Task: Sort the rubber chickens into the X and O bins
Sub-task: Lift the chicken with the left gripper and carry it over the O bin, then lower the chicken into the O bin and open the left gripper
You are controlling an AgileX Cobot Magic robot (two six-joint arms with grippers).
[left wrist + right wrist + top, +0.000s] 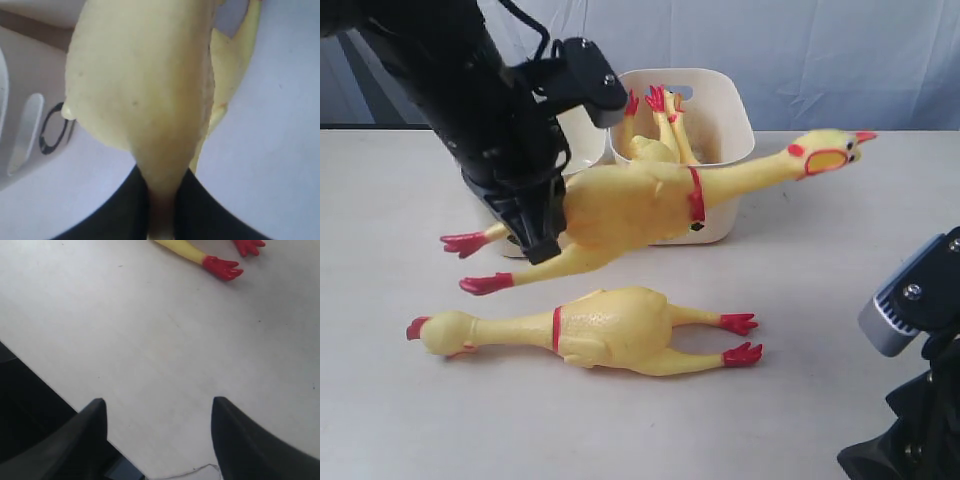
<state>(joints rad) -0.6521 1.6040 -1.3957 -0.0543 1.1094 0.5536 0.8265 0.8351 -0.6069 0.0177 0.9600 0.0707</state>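
Note:
My left gripper [542, 238] is shut on the rear end of a large rubber chicken [640, 200] and holds it in the air in front of the two cream bins, its head [830, 153] pointing right. In the left wrist view the yellow body [145, 90] narrows down between the black fingers [200, 205]. Beside it there stands a bin wall marked with a black O [52, 129]. The right-hand bin [735, 100] holds smaller chickens [660, 128], feet up. The other bin [584, 148] is mostly hidden behind the arm. A second large chicken [610, 325] lies on the table. My right gripper [159, 405] is open over bare table.
The white table [820, 260] runs wide to the right and front. The lying chicken's red feet [222, 267] show at the far side of the right wrist view. The right arm's camera housing [910, 300] sits at the lower right. A pale wall stands behind the bins.

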